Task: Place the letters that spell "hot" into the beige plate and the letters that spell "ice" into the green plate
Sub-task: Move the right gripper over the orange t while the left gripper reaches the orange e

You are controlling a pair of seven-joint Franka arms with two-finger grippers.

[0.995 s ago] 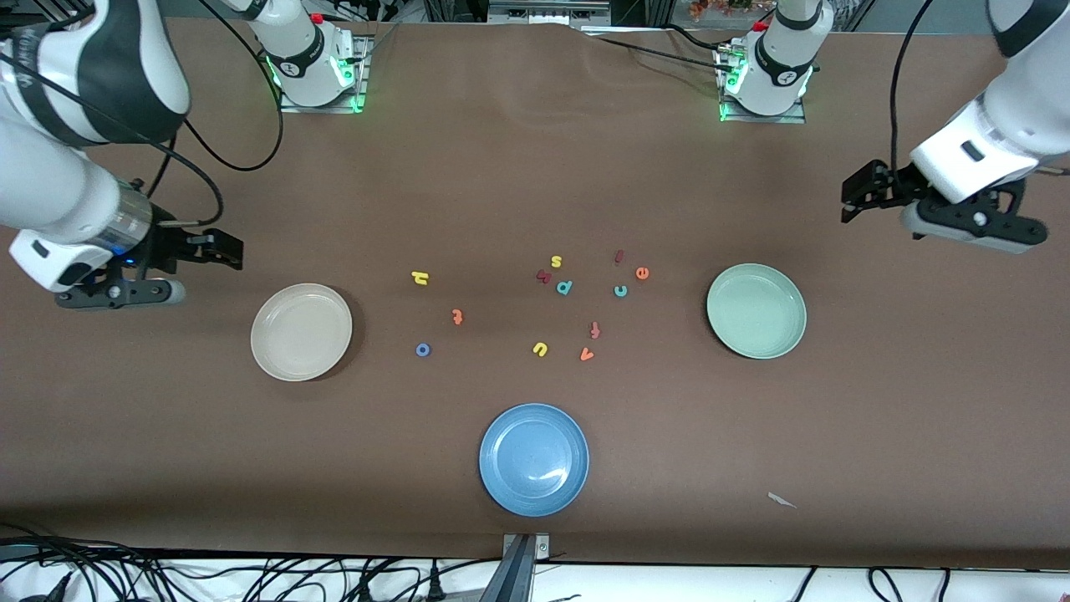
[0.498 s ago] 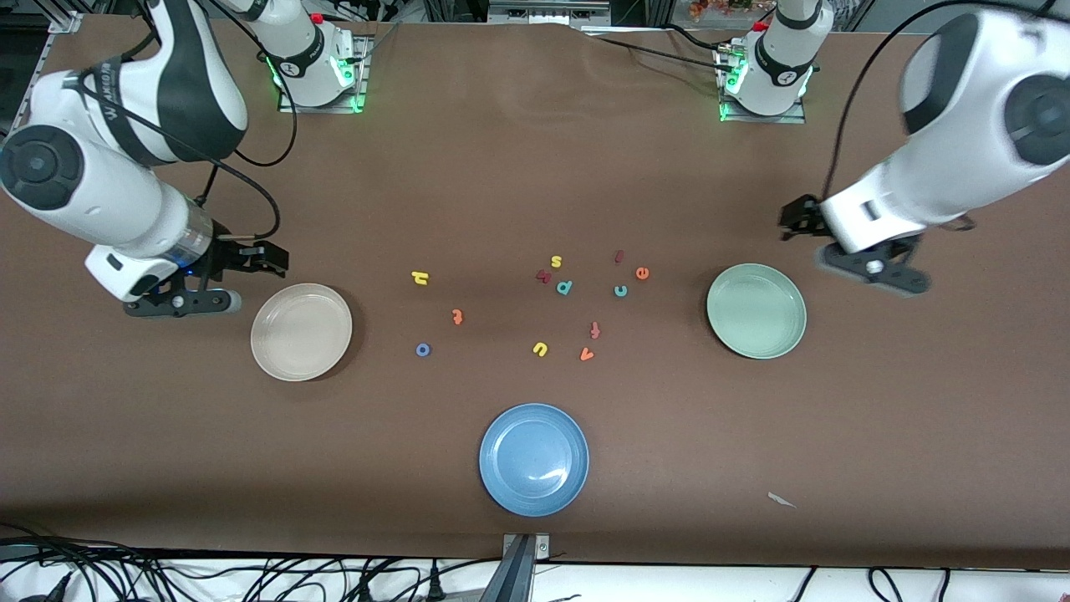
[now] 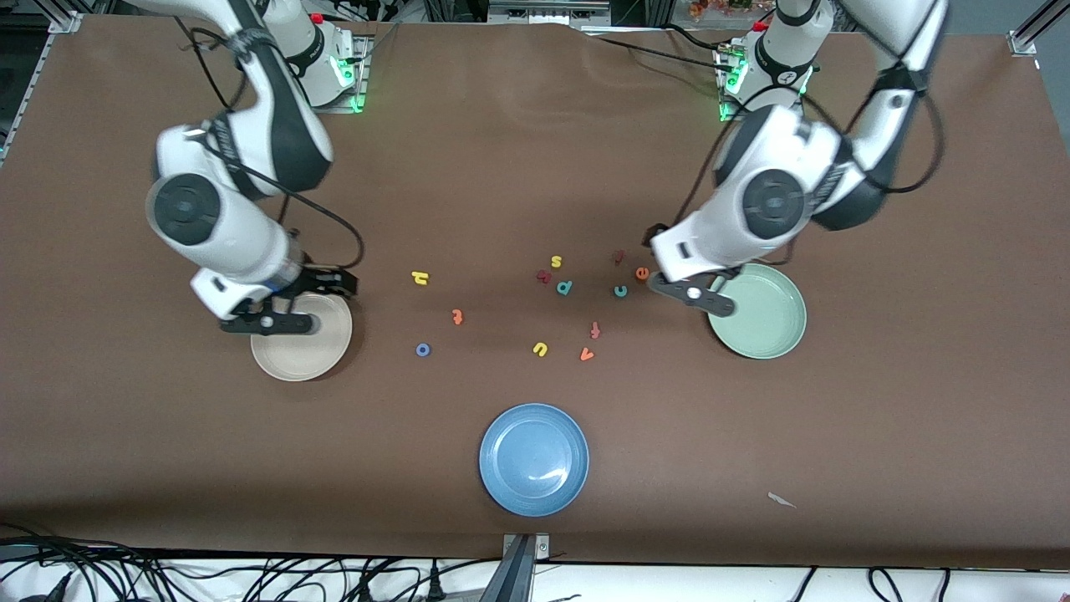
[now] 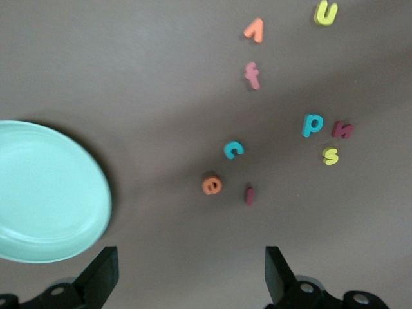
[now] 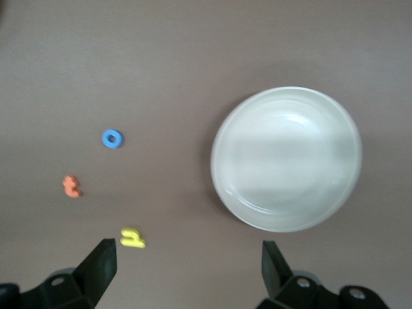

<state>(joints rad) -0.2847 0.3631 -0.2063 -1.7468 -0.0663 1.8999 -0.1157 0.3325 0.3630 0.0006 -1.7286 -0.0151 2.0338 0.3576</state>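
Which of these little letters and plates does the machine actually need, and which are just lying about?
Needed:
yellow h, blue o, orange t
beige plate
dark red i, teal c, orange e
green plate

Just lying about:
blue plate
yellow s, teal p, dark red n, dull red f, yellow u, orange v

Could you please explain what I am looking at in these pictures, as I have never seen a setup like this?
Two white robot arms stand at a brown table. The wide picture looks down from across it; the other two come from cameras on each arm's wrist. The left gripper hangs open over small foam letters, near the orange e, teal c and dark red i, beside the round pale green plate. The right gripper hangs open over the round beige plate. Neither holds anything. A round blue plate lies nearest the camera.
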